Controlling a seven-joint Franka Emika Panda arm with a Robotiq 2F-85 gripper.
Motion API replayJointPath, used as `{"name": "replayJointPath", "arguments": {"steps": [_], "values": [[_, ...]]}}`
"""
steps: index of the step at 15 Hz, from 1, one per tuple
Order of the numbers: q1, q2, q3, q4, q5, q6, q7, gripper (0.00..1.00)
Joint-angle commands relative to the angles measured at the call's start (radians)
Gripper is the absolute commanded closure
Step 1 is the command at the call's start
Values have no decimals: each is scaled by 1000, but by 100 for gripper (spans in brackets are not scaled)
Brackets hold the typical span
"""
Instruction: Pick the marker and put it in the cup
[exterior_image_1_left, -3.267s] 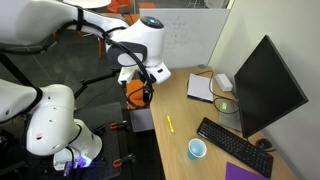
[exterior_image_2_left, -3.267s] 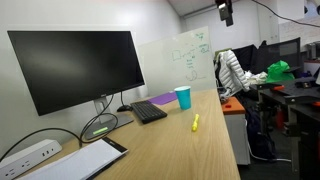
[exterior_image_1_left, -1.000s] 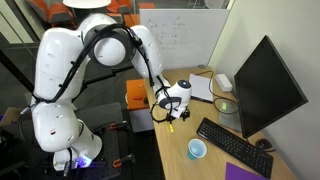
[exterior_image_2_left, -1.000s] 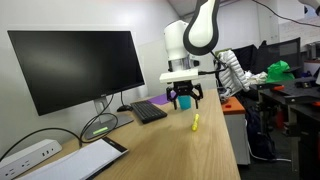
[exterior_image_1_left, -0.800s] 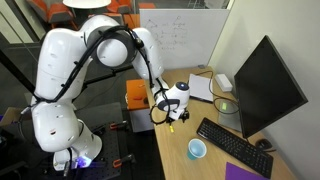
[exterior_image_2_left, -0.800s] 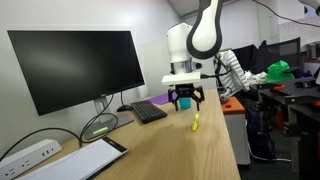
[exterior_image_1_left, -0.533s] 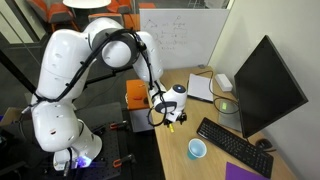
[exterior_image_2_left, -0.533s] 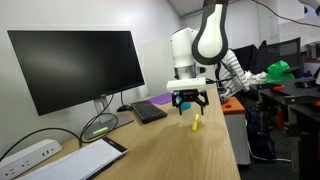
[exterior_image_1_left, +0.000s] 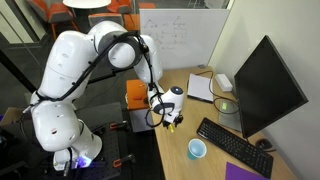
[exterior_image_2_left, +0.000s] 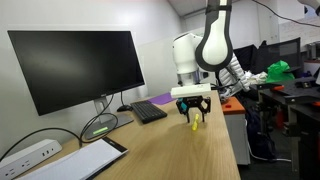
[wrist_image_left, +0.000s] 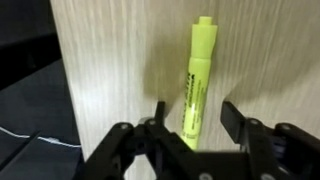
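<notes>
I see gripper (wrist_image_left: 195, 118) low over desk (wrist_image_left: 110, 60), fingers partly open and closing, holding nothing. Marker (wrist_image_left: 200, 75) lies flat on desk, lower end between two fingers; contact I cannot tell. In an exterior view cup (exterior_image_1_left: 197, 149) stands upright; marker and gripper apart from cup.

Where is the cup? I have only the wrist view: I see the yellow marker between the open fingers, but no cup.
Observer: The cup stands on the desk, close beside the keyboard.
Operator: Does it stand upright?
Observer: Yes, its opening faces up and shows a pale inside.
Operator: Is the gripper low enough to grasp?
Observer: It seems so. In an exterior view the gripper hangs just above the desk, around the marker.
</notes>
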Motion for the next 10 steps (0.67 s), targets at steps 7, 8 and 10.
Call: {"name": "replayJointPath", "arguments": {"steps": [7,8,10], "values": [[25,-35,-15,-13,14,31,-8,95],[75,-43,-71,-25,-5,61,23,95],[174,-52,-194,-41,-27,127,54,95]]}}
